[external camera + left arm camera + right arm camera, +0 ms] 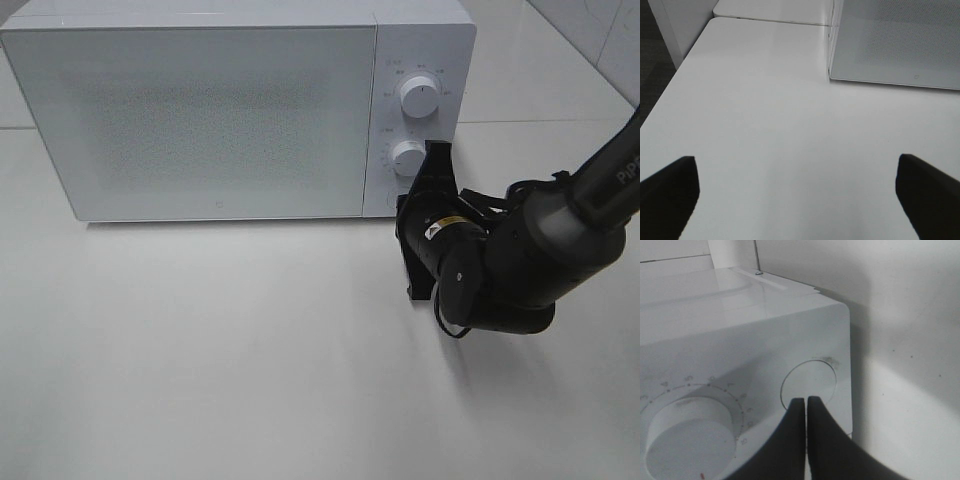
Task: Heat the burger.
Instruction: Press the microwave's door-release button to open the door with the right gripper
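As seen from the high camera, noted white microwave (235, 105) toward far edge of the surface (250, 390), with door (190, 125) shut and its frosted front giving no look inside. Logged two white knobs on control panel (425, 45) at microwave's right end: upper knob (418, 96), with lower knob (407, 157) straight beneath and printed tick marks around each.

Found right gripper (402, 210) reaching in from surface's right edge, rolled on its side, fingers pressed together with no gap and nothing between them. Placed its tips, by wrist view, at round button (810, 380) set into the panel just beside lower knob, toward microwave's bottom edge. Touching or a hair short: cannot tell.

Found left gripper (796, 159) in its own wrist view only, fingers spread wide, nothing held, bare surface underneath. Placed it near surface's left edge, with dark floor (652, 65) beyond that edge and microwave's front left corner ahead.

No sighting of burger in any of the three views. Cannot tell its whereabouts from outside the shut door.
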Tool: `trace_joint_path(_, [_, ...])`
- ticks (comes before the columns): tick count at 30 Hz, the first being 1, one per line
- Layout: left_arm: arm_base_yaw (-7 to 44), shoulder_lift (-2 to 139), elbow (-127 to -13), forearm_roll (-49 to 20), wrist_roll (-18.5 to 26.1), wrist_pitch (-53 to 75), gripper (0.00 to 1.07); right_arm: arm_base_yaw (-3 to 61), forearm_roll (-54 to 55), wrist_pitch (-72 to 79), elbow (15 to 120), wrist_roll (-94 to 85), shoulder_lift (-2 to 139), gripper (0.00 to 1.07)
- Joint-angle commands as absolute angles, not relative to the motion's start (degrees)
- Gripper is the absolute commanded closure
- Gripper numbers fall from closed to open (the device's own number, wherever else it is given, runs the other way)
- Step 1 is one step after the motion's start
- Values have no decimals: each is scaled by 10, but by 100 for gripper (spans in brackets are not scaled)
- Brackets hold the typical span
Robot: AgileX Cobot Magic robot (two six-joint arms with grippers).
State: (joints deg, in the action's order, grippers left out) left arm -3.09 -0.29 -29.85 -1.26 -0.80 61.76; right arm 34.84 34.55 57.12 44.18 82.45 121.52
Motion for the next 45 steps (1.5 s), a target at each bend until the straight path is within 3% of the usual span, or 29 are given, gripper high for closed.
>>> trace_joint_path(1, [-32,-11,-297,-13,-10,612,6,345,341,565,454,815,1218,107])
trace_joint_path(45, [-32,-11,-297,-13,-10,612,6,327,303,636,515,807,1234,107])
